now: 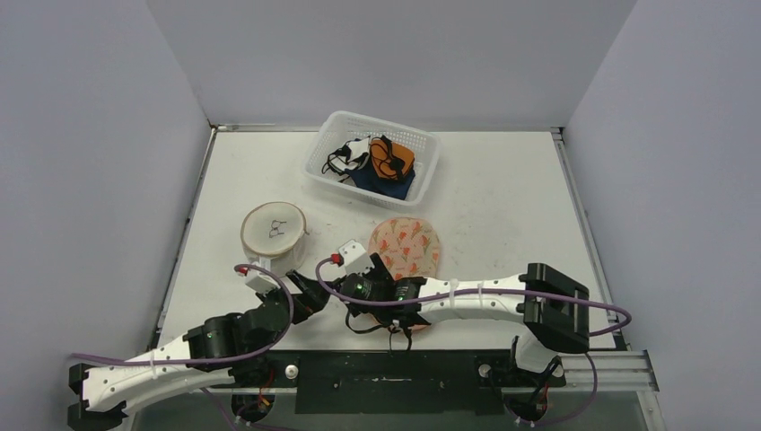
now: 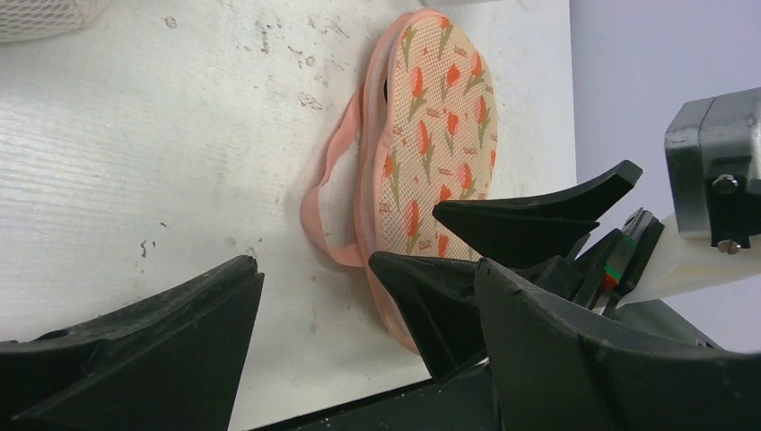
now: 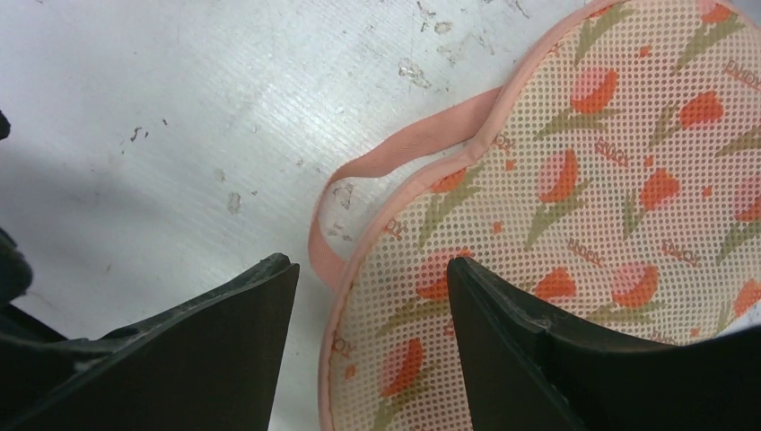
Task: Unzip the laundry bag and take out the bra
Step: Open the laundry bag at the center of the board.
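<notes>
we judge this the unzip step. the laundry bag [image 3: 583, 180] lies on the desk, its pink edge between the right pincer [image 3: 370, 269] jaws, which stand apart, gripping nothing. the left pincer [image 2: 366, 265] gapes empty alongside. next, find the zip pull, unseen here. the mesh lettering is too small to read.

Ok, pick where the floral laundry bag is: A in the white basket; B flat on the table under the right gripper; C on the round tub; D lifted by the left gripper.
B: the laundry bag lies flat on the table, right gripper straddling its edge.
</notes>
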